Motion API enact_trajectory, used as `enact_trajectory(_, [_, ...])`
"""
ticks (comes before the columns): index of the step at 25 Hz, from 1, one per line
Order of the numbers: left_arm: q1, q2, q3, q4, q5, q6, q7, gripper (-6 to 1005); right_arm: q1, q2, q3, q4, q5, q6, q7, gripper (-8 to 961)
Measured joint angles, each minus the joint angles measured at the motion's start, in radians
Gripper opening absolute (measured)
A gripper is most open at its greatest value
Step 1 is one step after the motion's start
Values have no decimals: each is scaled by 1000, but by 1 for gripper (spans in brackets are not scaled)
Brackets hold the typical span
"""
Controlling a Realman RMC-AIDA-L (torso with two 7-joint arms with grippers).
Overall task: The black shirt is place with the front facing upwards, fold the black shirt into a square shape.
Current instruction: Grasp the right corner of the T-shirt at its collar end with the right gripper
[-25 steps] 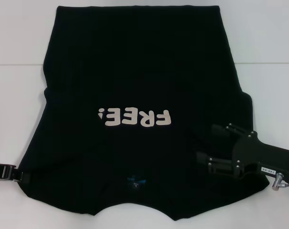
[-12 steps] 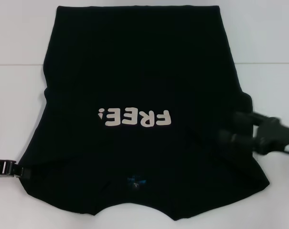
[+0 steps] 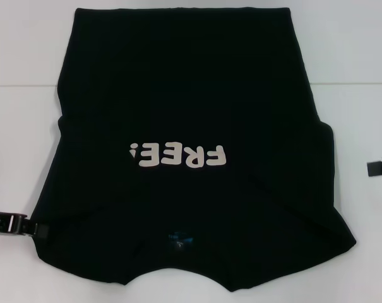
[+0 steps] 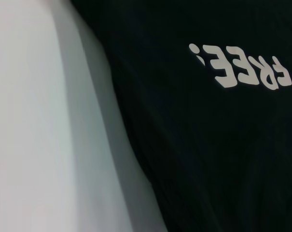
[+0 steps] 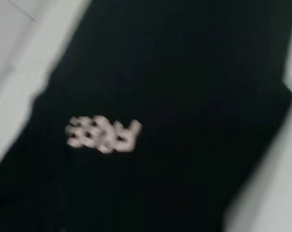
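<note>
Your black shirt (image 3: 191,151) lies spread print-up on the white table (image 3: 20,126), both sleeves folded in, off-white "FREE!" lettering (image 3: 178,155) mid-chest, small blue neck label (image 3: 180,240) near you. The cloth is matte and soft, with shallow creases. Your left gripper (image 3: 36,230) sits at the shirt's near left corner; it grips the cloth. Your right gripper (image 3: 380,167) barely shows at the table's right edge.

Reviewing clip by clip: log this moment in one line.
black shirt flat, print up, sleeves folded in | left gripper at near-left edge | right gripper off shirt, far right
</note>
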State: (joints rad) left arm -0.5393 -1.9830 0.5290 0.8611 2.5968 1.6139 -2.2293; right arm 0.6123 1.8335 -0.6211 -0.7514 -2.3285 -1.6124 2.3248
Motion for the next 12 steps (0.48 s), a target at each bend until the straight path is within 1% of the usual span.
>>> enact_trajectory(1, [0,0,2,0,1,1,-1,49,25,-3,0,0,-67,-4,52,849])
enact_trajectory(3, [-1,0,4,-1,6,1,-4,47,56,3,-5,1,-136,-6,100,846])
enact_trajectory(6, [-2,-1,6,-4,7,0,-4,45,94,29,-40,11,-201,1,129,841])
enact_trajectory(7, [-2,-1,6,-5,7,-1,-4,44,105,44,-57,11,-219,8,130,840])
enact_trajectory(12, [-3,2,6,-7,7,0,-5,41,128,97,-124,18,-292,61,126,832])
